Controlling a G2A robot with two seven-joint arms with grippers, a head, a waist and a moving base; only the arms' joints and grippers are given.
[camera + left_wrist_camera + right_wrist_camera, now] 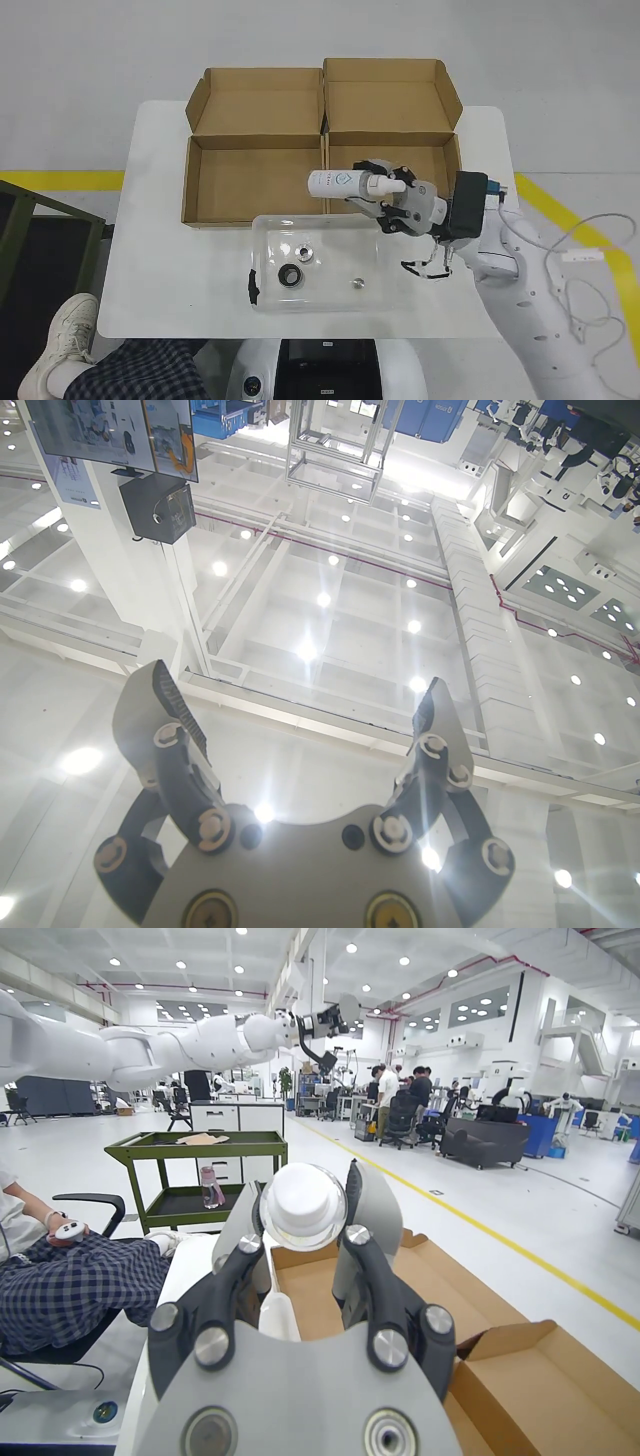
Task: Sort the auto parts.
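Note:
My right gripper (385, 190) is shut on a white bottle (340, 182) and holds it lying sideways in the air, over the near edge of the right cardboard box (400, 150). In the right wrist view the bottle's cap end (303, 1208) sits between the fingers of the right gripper (305, 1190). Just in front stands a clear tray (265, 225) holding a black ring (292, 276), a metal fitting (302, 249), a small bolt (357, 284) and a black strip (254, 285). My left gripper (296, 679) is open, holds nothing, and points up at the ceiling.
Two open cardboard boxes stand side by side at the back of the white table (150, 250), the left one (255, 185) with nothing in it. The right box's inside (320, 1288) lies below the held bottle. A green cart (195, 1143) stands off the table's left side.

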